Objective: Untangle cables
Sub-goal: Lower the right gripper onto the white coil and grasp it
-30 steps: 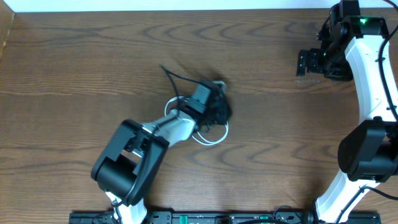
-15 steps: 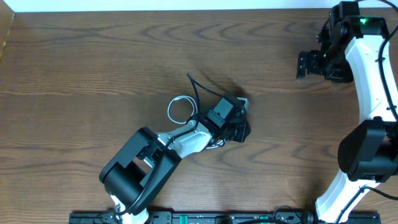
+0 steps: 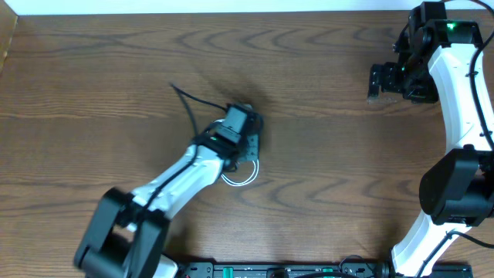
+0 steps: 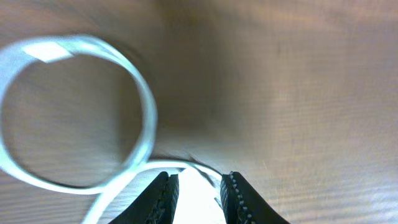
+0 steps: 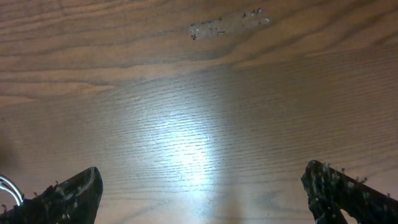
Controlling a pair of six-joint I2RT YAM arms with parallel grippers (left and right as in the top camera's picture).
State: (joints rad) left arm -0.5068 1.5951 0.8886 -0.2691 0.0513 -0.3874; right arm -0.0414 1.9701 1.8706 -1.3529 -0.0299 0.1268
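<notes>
My left gripper is at the middle of the table, its jaws part open around a bright white stretch of the white cable. In the left wrist view, the gripper has that cable running out from between the fingers into a round loop over the wood. From overhead, the white loop shows just below the gripper. The thin black cable trails up and left from the gripper. My right gripper hovers at the far right and is open wide, and its wrist view shows only bare wood between the jaws.
The wooden table stretches all round the cables. A pale scuff mark shows on the wood ahead of the right gripper. The right arm's white links stand along the right edge.
The left arm swung right with the cables, then back left. The white loop has shifted from beside the gripper to below it, and the black cable's tail has moved left. The right arm is still.
</notes>
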